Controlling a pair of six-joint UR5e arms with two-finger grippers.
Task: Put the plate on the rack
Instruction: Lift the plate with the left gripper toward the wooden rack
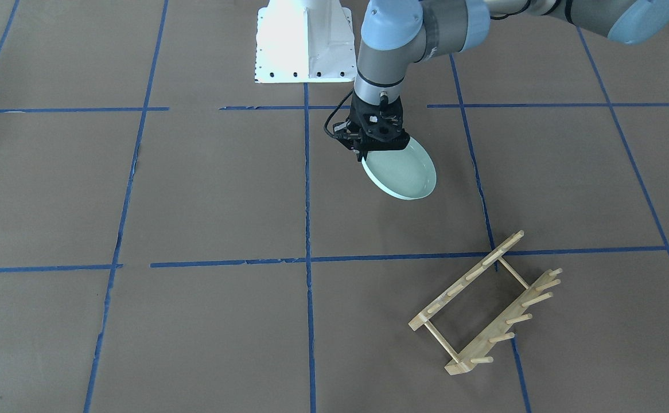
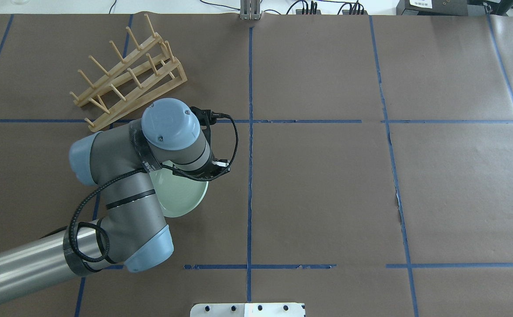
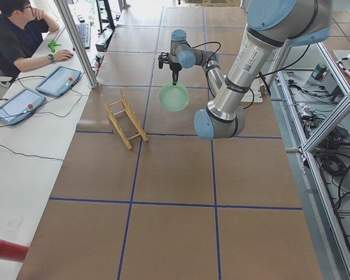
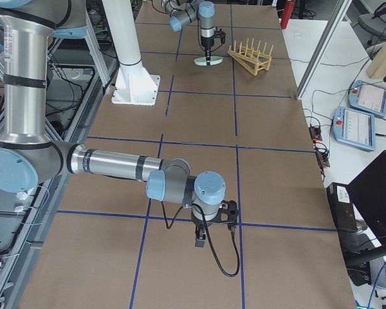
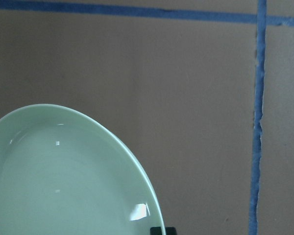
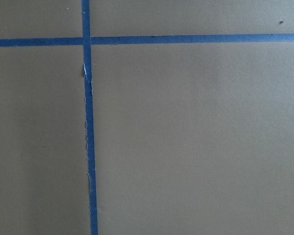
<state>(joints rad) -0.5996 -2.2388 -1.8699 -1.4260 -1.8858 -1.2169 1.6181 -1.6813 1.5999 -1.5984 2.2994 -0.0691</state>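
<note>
My left gripper (image 1: 367,152) is shut on the rim of the pale mint-green plate (image 1: 403,173) and holds it tilted above the table. The plate also shows in the overhead view (image 2: 185,197), half hidden under my left wrist, and fills the lower left of the left wrist view (image 5: 63,181). The light-wood rack (image 1: 483,304) stands apart from the plate, toward the operators' side; in the overhead view the rack (image 2: 129,75) is at the far left. My right gripper (image 4: 211,233) hovers low over bare table far from both; I cannot tell if it is open.
The brown paper table (image 2: 327,185) carries a grid of blue tape lines. The white robot base (image 1: 303,43) stands at the robot's edge. An operator (image 3: 17,35) sits at a side desk with tablets beyond the rack.
</note>
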